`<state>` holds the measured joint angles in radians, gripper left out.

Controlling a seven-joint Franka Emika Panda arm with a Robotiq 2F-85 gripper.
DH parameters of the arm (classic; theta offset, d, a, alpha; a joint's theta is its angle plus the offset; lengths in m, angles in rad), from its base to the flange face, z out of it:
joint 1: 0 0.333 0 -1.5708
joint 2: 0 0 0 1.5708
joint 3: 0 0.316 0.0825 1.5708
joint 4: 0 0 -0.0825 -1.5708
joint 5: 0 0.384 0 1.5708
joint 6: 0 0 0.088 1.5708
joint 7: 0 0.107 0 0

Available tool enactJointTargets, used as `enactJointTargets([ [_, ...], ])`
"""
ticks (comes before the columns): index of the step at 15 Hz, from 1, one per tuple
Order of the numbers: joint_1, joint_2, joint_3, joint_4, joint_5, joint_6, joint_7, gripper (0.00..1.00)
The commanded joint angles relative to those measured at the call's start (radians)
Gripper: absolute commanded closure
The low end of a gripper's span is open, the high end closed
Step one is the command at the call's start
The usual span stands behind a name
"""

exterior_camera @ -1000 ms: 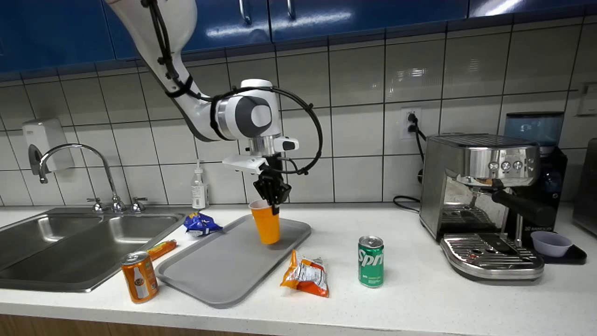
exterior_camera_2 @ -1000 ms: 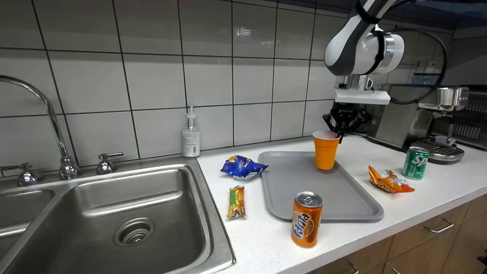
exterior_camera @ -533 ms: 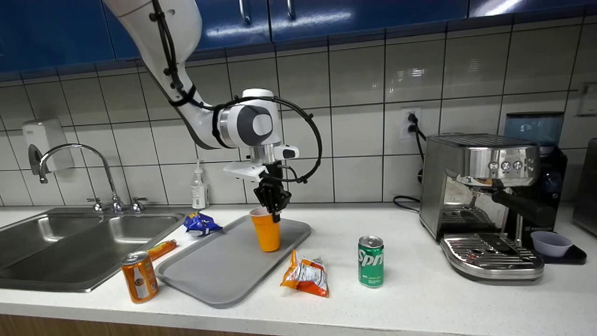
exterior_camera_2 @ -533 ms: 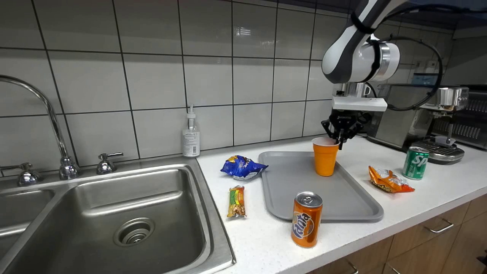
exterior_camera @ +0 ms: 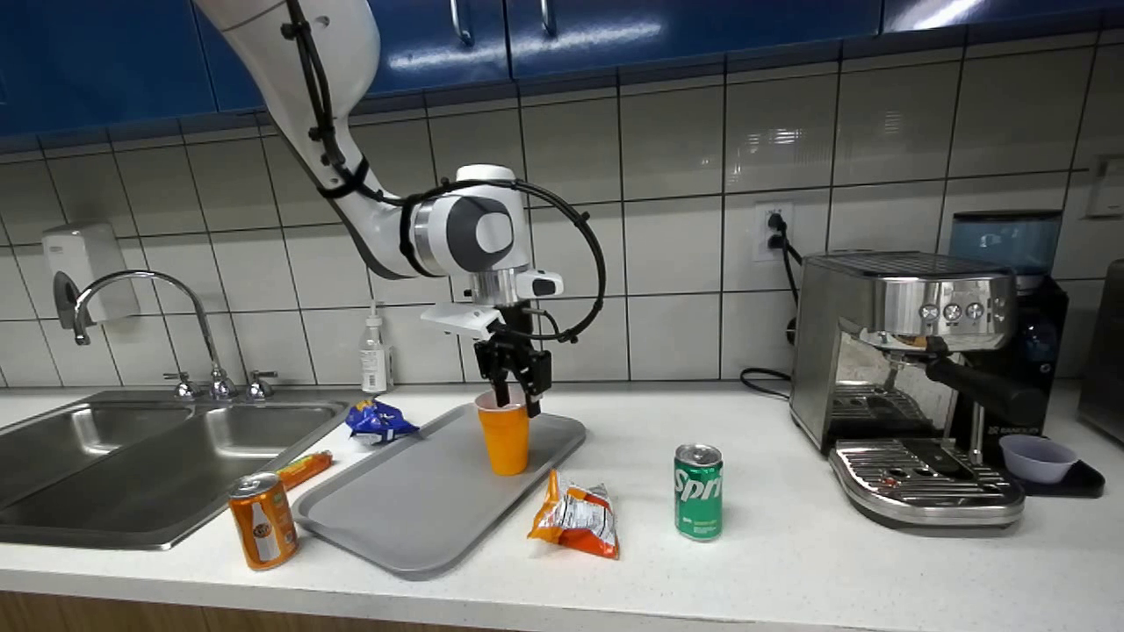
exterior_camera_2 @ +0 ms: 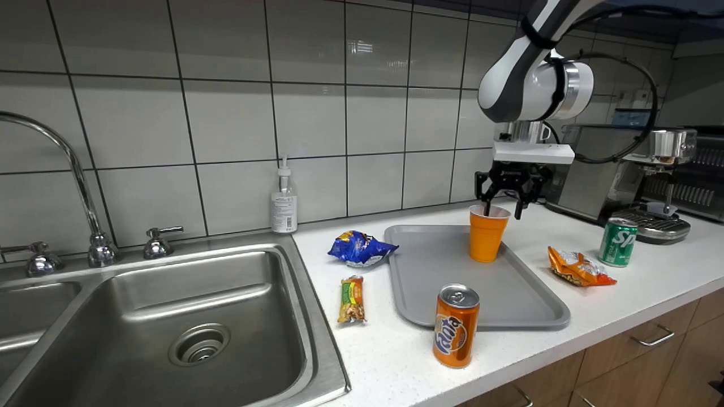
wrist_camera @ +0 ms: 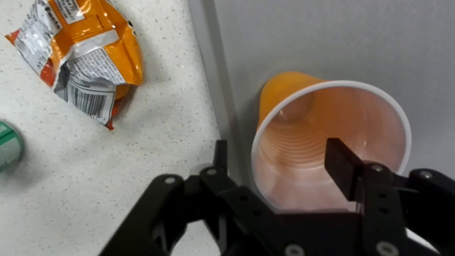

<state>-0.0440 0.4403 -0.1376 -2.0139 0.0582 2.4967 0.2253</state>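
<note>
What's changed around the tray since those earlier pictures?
The black gripper lowered the orange plastic cup onto the grey rectangular tray, then let go of its rim: its fingers now stand apart, one inside the cup, one outside. The orange Fanta can, green Sprite can, crumpled blue packet and crumpled orange bag stayed put.

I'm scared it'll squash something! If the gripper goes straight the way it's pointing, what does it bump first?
Probably the orange cup: the open gripper points down, with one finger over or in the cup's opening and the other outside. Depth is hard to judge, so that's a guess.
</note>
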Motion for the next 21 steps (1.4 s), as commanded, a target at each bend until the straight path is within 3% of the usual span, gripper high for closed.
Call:
enactJointTargets([
  [1,0.003,-0.068,-0.001,-0.052,-0.005,0.004,0.024,0.00],
  [13,0.003,-0.317,-0.047,-0.297,-0.066,0.052,0.132,0.00],
  [21,-0.047,-0.473,-0.065,-0.429,-0.159,0.028,0.227,0.00],
])
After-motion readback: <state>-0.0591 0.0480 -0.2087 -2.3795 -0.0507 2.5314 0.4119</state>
